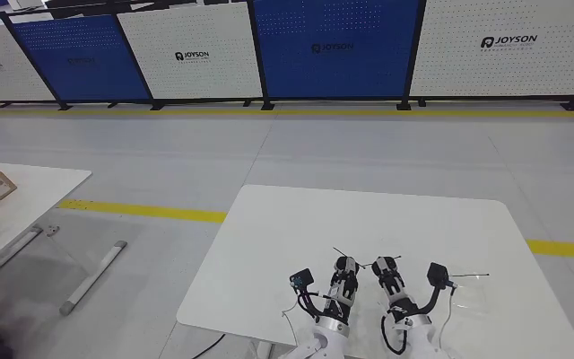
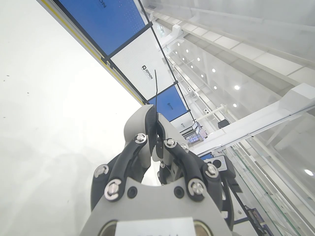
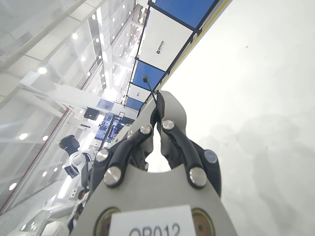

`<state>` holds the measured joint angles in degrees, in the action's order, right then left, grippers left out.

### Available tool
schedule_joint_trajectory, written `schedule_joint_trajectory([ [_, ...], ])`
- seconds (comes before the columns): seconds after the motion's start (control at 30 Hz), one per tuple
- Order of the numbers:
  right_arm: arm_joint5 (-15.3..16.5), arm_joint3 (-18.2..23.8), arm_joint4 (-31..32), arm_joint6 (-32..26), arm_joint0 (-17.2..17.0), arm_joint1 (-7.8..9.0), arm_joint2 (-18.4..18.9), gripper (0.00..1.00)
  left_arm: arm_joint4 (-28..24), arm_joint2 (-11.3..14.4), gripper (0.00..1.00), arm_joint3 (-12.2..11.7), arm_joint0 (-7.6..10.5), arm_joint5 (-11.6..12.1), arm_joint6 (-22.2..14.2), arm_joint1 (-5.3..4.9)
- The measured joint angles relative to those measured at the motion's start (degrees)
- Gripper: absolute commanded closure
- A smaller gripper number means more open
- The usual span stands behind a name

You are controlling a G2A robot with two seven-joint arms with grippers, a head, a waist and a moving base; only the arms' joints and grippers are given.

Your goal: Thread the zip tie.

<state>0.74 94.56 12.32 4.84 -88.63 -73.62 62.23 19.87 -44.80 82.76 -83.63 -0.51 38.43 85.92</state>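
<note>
Your left gripper (image 2: 155, 114) is clamping the thin black plastic zip tie (image 2: 156, 92), tail projecting beyond the fingertips (image 2: 149, 114). Your right gripper (image 3: 157, 99) is pinching a second zip tie, its head projecting (image 3: 145, 77) likewise.

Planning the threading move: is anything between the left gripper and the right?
Only the inner ends of the two zip ties. The left gripper pinches one zip tie, the right gripper holds the other, and the inner ends nearly meet in the gap in the top view.
</note>
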Motion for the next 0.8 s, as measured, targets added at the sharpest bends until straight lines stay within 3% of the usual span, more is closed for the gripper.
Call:
schedule_joint_trajectory([
  [0.57, -0.4, -0.7, 1.9, 1.7, 0.6, -0.87, -0.3, 1.0, 0.0, 0.0, 1.0, 0.0, 0.0, 0.0, 0.0, 0.0],
  [0.8, 1.4, -0.9, 4.4, 4.0, 0.2, -1.01, -0.8, 1.0, 0.0, 0.0, 1.0, 0.0, 0.0, 0.0, 0.0, 0.0],
])
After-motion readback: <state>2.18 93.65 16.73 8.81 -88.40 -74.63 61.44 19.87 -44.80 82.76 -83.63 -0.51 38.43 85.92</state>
